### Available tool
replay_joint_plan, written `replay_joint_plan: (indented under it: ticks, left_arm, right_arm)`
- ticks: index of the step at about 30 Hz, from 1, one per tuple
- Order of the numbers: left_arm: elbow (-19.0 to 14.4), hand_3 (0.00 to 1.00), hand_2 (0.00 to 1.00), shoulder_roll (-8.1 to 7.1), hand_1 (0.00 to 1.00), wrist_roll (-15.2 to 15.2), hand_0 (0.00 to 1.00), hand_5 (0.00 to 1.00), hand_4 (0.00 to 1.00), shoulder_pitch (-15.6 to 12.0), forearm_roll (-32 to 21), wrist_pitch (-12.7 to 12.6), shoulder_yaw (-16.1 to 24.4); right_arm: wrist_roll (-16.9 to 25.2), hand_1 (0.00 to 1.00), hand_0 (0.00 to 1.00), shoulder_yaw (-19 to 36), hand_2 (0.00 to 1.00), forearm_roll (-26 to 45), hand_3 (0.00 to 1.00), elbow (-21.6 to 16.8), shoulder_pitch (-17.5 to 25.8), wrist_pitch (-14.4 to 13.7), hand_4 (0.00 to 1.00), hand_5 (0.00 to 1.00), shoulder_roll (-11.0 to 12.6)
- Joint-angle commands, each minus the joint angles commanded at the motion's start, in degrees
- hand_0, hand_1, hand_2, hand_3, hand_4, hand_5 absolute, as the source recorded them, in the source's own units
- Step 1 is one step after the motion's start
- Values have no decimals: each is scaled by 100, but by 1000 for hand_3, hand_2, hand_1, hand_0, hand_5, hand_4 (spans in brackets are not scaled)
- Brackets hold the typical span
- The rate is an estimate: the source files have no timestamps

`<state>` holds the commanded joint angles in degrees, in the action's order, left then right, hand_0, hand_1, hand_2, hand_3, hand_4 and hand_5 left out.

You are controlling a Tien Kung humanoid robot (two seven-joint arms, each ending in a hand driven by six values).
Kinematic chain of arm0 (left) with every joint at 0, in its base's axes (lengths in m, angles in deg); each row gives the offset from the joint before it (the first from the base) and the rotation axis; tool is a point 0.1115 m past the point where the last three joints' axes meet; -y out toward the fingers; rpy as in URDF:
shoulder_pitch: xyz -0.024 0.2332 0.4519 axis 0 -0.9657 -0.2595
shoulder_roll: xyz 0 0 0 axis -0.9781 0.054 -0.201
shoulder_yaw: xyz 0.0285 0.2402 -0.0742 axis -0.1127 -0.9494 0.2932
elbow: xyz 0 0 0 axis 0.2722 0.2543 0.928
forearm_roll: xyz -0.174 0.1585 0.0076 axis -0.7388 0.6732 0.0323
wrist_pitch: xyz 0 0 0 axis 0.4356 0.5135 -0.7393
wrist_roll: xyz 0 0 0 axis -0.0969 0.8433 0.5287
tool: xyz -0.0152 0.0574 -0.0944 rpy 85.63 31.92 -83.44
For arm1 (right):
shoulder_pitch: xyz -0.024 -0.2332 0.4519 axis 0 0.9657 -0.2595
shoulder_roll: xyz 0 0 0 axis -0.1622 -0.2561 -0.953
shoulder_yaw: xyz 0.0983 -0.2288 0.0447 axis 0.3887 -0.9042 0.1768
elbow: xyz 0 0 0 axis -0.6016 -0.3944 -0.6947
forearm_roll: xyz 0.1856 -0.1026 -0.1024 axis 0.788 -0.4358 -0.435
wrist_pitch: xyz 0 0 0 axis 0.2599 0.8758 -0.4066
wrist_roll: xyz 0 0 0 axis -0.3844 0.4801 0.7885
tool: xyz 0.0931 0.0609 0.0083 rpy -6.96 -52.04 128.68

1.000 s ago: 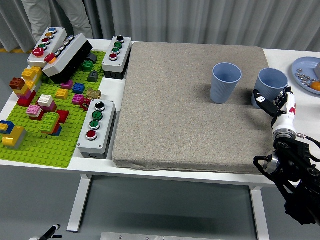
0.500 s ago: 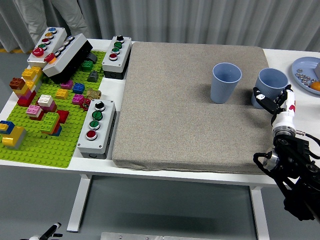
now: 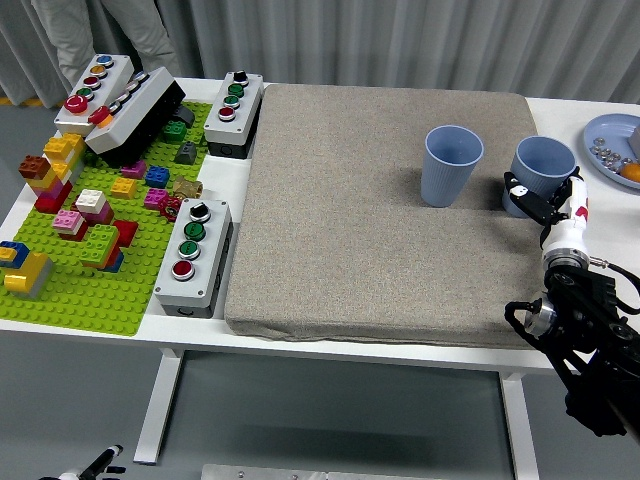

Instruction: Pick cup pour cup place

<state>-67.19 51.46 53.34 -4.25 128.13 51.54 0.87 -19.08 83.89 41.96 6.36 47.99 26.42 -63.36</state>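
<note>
Two light blue paper cups stand upright on the grey mat [image 3: 380,220]. The left cup [image 3: 451,165] stands free. The right cup [image 3: 543,174] is at the mat's right edge. My right hand [image 3: 540,203] reaches in from the lower right. Its fingers are spread around the near lower side of the right cup, right against it, and I cannot see a closed grasp. Only a small part of my left hand [image 3: 98,464] shows at the bottom left edge, below the table.
A green brick baseplate [image 3: 70,290] with several loose bricks lies at the left. Four grey button boxes [image 3: 194,255] stand beside it and the mat. A blue plate [image 3: 612,148] with small items sits at the far right. A person's legs show at the top left.
My right hand has crept slightly forward, closer against the right cup. Both cups stand where they were.
</note>
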Motion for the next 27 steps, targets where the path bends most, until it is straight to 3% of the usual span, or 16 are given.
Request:
replay_joint_plan:
  ticks: [6,7,12,13,18,19,27]
  left_arm:
    - [0,792,881,-4,799,-2,840,986,635,-17,-12,1,-17]
    - [0,791,881,-5,799,-2,841,986,635,-19,-14,1,-19]
    - [0,791,881,-8,799,-3,841,986,635,-42,-31,3,-37]
    - [0,791,881,-8,799,-4,841,984,635,-43,-33,3,-39]
    - [0,791,881,-11,799,-5,841,984,635,-41,-39,5,-45]
    - [0,791,881,-11,799,-5,841,985,635,-40,-41,5,-46]
    - [0,791,881,-17,799,-2,841,985,635,-41,-50,3,-32]
  right_arm:
    - [51,843,911,-3,918,39,870,1,7,-25,814,181,-1]
    - [53,725,833,-4,694,43,741,0,8,-27,678,21,-2]
    - [85,725,833,-46,694,110,741,-11,33,-73,678,21,-14]
    - [84,670,807,-53,619,114,683,-15,35,-76,660,2,-15]
    - [96,670,807,-72,619,120,683,-23,30,-96,660,2,-14]
    - [94,625,750,-70,559,115,639,-23,30,-95,642,2,-14]
    - [-15,637,761,-109,556,-120,643,-105,-9,-146,635,2,64]
